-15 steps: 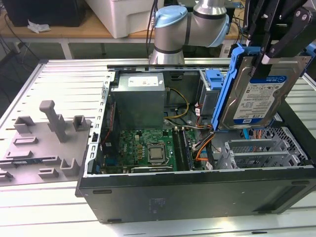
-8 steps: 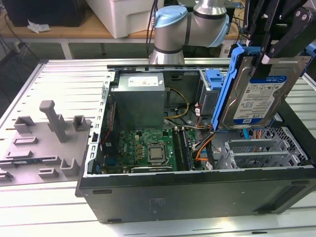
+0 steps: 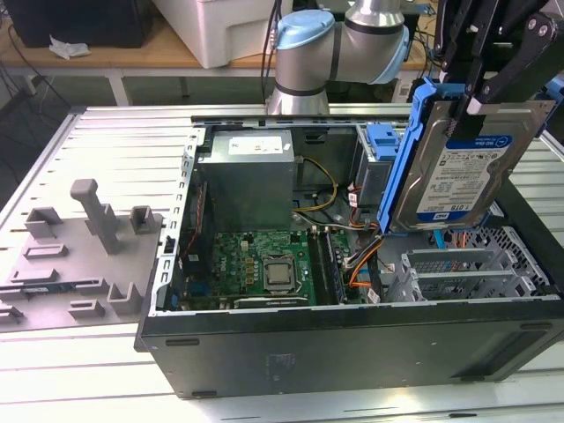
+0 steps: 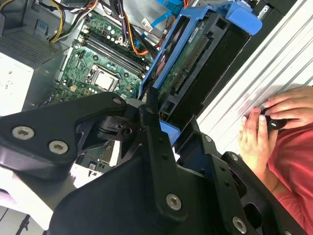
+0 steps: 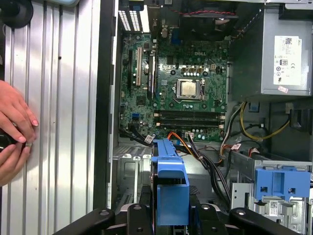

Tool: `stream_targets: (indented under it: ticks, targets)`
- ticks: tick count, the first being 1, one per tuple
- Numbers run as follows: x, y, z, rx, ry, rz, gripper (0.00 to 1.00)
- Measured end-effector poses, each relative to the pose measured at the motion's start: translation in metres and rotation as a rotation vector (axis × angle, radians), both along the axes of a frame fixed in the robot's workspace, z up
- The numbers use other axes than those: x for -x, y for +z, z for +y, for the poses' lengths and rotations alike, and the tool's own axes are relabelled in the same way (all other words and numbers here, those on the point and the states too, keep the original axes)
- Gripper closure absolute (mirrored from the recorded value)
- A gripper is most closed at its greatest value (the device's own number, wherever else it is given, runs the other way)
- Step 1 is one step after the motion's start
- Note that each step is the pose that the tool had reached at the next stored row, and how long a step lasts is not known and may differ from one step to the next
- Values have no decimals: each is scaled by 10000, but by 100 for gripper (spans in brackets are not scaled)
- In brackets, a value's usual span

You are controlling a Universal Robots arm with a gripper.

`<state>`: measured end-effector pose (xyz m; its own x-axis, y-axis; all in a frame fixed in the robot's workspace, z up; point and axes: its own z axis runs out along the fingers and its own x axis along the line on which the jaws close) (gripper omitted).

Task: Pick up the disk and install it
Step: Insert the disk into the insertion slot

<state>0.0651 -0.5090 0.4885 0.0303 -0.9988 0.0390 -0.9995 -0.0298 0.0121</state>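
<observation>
Arm (image 3: 304, 44): jts at rear, wrist raised at exterior view's right. Gripper (image 3: 470, 92): pointing down, fingers clamped on the disk (image 3: 467, 167), held aloft, tilted.

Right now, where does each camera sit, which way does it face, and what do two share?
Exterior view: off the arm, looking down into the open computer case; arm and gripper holding the disk show.
Second wrist view: on the wrist, past the gripper along the disk toward the motherboard.
First wrist view: on the wrist, down onto the motherboard over the gripper.
Both wrist views share a person's hand.
</observation>
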Motion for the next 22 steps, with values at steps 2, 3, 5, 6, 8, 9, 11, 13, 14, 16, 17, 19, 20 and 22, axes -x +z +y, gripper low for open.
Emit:
stream_targets:
  ticks: [2,3,5,6,8,9,11,13,14,16,17,19,20,22]
  targets:
    - [-2,0,-15,1,0,0,64]
    - [-5,0,-25,1,2,0,64]
    - [-31,0,-61,0,-8,0,64]
    - [-52,0,-70,1,-18,0,64]
    - [-84,0,-78,0,-41,0,64]
    - [-97,1,-80,1,-52,0,64]
    - [-126,0,-87,0,-88,0,64]
    - [-142,0,-91,0,-175,0,64]
    - [-145,0,-93,1,-218,0,64]
    - [-155,0,-97,1,-326,0,64]
    - [-163,0,-100,0,-386,0,64]
    - [-189,1,-102,1,-448,0,64]
    - [-203,1,-103,1,-459,0,64]
    - [-242,0,-103,1,-476,0,64]
